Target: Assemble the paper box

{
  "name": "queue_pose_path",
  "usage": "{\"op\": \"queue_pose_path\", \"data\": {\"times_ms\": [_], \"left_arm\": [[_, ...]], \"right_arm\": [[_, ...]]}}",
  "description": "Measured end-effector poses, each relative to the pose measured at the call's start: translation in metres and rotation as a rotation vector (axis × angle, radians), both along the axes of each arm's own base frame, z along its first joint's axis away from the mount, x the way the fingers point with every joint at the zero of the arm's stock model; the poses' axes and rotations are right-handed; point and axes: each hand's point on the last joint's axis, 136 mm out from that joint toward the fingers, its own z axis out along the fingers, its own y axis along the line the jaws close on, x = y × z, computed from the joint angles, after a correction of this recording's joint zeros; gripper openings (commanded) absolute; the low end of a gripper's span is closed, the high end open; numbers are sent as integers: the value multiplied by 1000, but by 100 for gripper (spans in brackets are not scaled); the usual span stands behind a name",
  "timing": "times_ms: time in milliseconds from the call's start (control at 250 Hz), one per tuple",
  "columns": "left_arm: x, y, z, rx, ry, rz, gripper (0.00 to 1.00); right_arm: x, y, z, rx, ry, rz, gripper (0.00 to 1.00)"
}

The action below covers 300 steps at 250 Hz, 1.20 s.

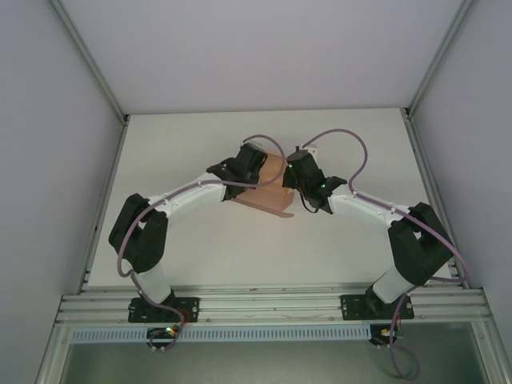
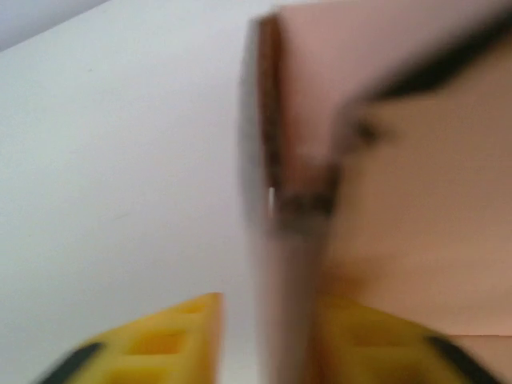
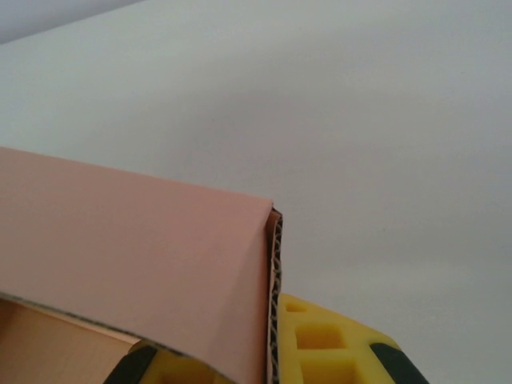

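The paper box (image 1: 270, 190) sits between both tools: right tool (image 3: 240, 352) pinches one wall, left tool (image 2: 272, 320) straddles another, half open.

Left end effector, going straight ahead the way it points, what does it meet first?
Likely the paper box: its upright edge stands between the left end effector's fingers, though blur hides depth.

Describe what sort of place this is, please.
Probably a laboratory robot cell: a white table closed in by plain walls, an aluminium rail carrying the arm bases, and one pink paper box.
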Motion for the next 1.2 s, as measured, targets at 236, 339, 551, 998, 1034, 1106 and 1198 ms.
{"op": "queue_pose_path", "data": {"times_ms": [236,339,551,998,1034,1106,1198], "left_arm": [[-2,2,23,-135,-3,-46,51],[-2,-4,30,-182,-6,-73,52],[-1,-11,34,-210,-3,-94,65],[-12,-16,43,-236,10,-150,68],[-14,-16,40,-235,21,-152,68],[-17,-15,36,-238,44,-159,60],[-18,-13,30,-242,70,-159,49]], "right_arm": [[-1,-1,-2,-3,9,1,0],[-1,-1,-2,-6,10,3,0],[-1,-1,-2,-7,10,4,0],[-5,-3,-6,-31,37,8,0],[-4,-3,-4,-30,35,8,0],[-4,-3,-3,-28,32,8,0],[-4,-3,-3,-31,32,10,0]]}}
